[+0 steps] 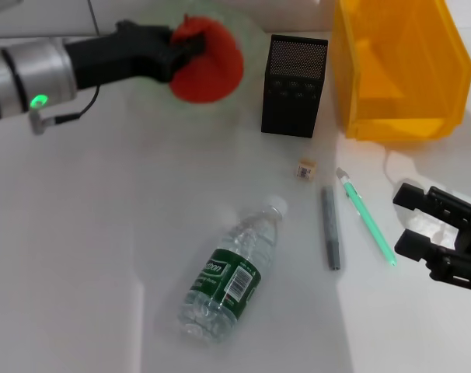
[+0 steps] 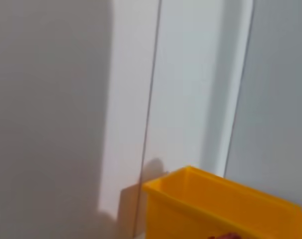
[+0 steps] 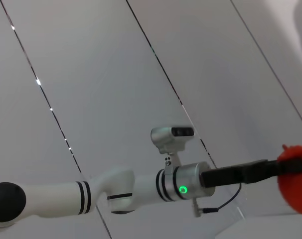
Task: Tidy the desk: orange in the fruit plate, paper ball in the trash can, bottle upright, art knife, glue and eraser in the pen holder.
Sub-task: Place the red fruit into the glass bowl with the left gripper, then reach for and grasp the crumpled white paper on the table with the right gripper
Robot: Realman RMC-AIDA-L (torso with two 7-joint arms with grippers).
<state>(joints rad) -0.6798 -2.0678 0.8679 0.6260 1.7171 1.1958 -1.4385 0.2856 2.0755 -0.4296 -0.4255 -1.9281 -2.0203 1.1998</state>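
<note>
My left gripper [image 1: 190,47] is shut on the red-orange orange [image 1: 214,68] and holds it over the pale-green fruit plate [image 1: 159,99] at the back. The right wrist view shows the same orange [image 3: 296,180] at the tip of the left arm. A clear bottle [image 1: 232,273] with a dark green label lies on its side in the near middle. The tan eraser [image 1: 305,169], a grey glue stick [image 1: 330,227] and a green art knife [image 1: 368,217] lie in front of the black mesh pen holder [image 1: 294,85]. My right gripper [image 1: 406,220] is open beside the knife. The paper ball is in view between my right gripper's fingers.
The yellow trash can [image 1: 399,66] stands at the back right, next to the pen holder, and its rim also shows in the left wrist view [image 2: 216,199]. A white wall runs behind the desk.
</note>
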